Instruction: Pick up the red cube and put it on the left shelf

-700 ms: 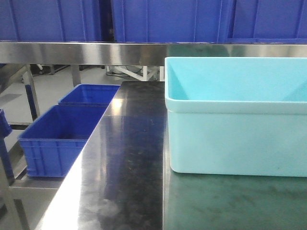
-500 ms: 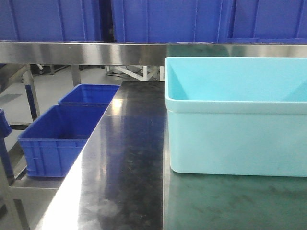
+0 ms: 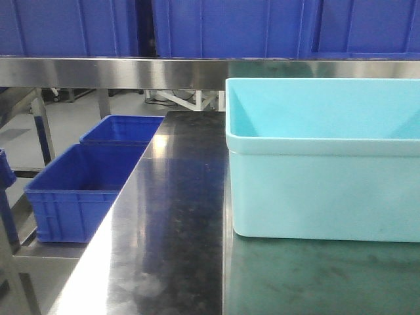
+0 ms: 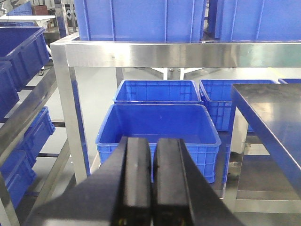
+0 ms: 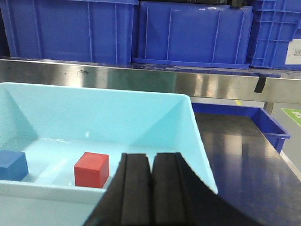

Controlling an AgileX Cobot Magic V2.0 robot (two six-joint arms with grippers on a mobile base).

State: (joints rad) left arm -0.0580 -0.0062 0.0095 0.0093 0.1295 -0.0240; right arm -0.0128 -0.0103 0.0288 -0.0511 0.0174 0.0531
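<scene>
right gripper [image 5: 151, 160]: fingers pressed together, empty, over near wall of cyan bin [image 5: 181, 127]. left gripper [image 4: 153, 146] same, but facing blue crates off the table. red cube [image 5: 91, 169] on bin floor (blue cube [image 5: 11, 165] further left). risk: descent with fingers together knocks cube aside.

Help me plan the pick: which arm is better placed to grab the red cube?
Right. The right gripper hangs at the bin holding the red cube; the left gripper faces blue crates off the table.
</scene>
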